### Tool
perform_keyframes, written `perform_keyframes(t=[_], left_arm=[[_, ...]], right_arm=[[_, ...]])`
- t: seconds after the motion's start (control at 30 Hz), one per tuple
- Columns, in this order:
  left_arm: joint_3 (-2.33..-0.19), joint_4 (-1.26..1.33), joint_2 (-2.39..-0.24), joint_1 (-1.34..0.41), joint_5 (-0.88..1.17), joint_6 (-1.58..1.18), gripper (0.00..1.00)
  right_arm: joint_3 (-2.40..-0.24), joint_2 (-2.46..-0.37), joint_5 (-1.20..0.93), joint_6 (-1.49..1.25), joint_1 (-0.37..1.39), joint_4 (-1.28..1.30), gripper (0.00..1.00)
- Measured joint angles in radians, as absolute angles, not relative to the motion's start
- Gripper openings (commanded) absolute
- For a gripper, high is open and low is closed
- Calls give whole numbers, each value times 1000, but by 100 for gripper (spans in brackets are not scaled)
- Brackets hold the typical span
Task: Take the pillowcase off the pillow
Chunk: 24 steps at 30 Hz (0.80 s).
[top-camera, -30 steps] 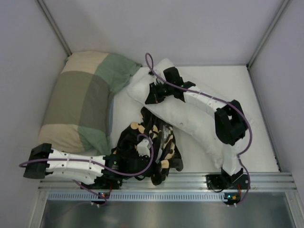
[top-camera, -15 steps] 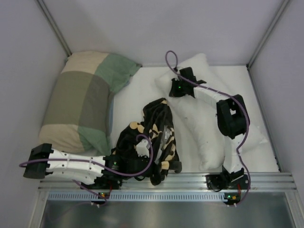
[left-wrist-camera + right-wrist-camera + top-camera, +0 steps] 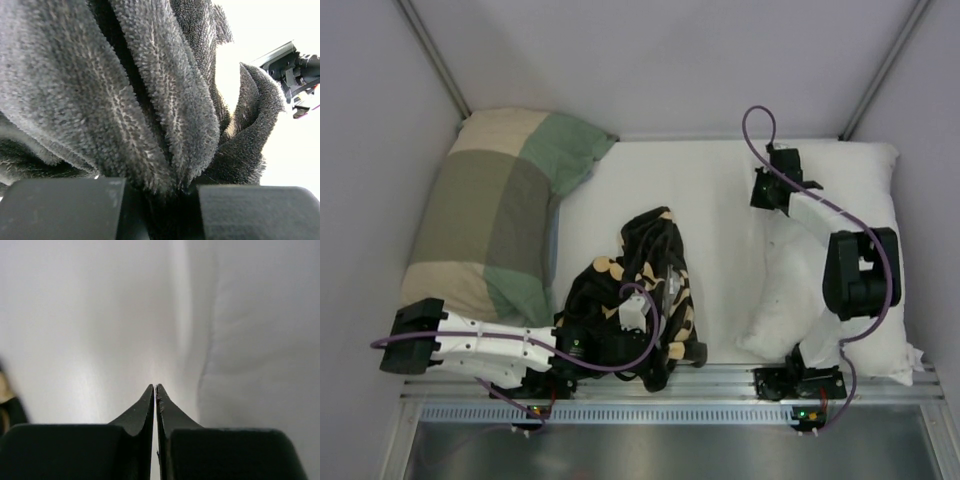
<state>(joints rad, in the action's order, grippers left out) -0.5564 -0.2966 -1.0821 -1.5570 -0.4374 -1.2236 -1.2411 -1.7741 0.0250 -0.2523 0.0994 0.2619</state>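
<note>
**Case and pillow lie apart: time for a tidy let-go**

From where I stand, the job looks all but done. The pillowcase (image 3: pixel 645 275) sits in a crumpled black-and-tan heap at about 6 o'clock on the table (image 3: pixel 710 200), near the front rail. The pillow (image 3: pixel 875 190) lies bare and white along the 3 o'clock side. A strip of table shows between them, and I can see no dark fabric on the pillow.

The left gripper (image 3: pixel 620 345) is buried in the heap. Its wrist view shows plush folds bunched down into the slot between the jaws, so it is clamped on the pillowcase. The right gripper (image 3: pixel 770 190) is moving fast at the pillow's far end, around 1 o'clock. Its fingers (image 3: pixel 147 405) are pressed tip to tip with no gap. I can't tell whether a thin pinch of pillow skin is caught between them.

To finish well, I'd say the right arm should part its fingers first and rise straight up, so no snagged fabric drags the pillow toward the heap. The left should then release low, letting the case settle where it is, right beside the patchwork pillow (image 3: pixel 490 220) at 9 o'clock. The purple cable (image 3: pixel 650 320) looping over the heap could hook a fold, so a slow withdrawal is wise.
</note>
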Motion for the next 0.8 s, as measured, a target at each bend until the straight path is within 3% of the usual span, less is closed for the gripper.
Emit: perform_keyframes(t=[0.2, 0.3, 0.43, 0.6, 0.73, 0.8], left_arm=[[-561, -297, -1097, -1557, -434, -1221, 0], [-561, -296, -1094, -1558, -435, -1215, 0], [-561, -296, -1077, -1558, -434, -1193, 0], [-561, -297, -1051, -1558, -432, -1171, 0], [-561, -297, -1020, -1558, -431, -1164, 0], [-561, -296, -1013, -1558, -428, -1164, 0]], right_arm=[[-1148, -1583, -19, -298, 319, 291, 0], [-987, -1443, -14, -382, 426, 291, 0], [-817, -1358, 128, -483, 413, 390, 0], [-793, -1327, 420, -596, 400, 603, 0], [-824, -1296, 581, -657, 353, 701, 11], [-844, -1287, 629, -675, 276, 725, 12]])
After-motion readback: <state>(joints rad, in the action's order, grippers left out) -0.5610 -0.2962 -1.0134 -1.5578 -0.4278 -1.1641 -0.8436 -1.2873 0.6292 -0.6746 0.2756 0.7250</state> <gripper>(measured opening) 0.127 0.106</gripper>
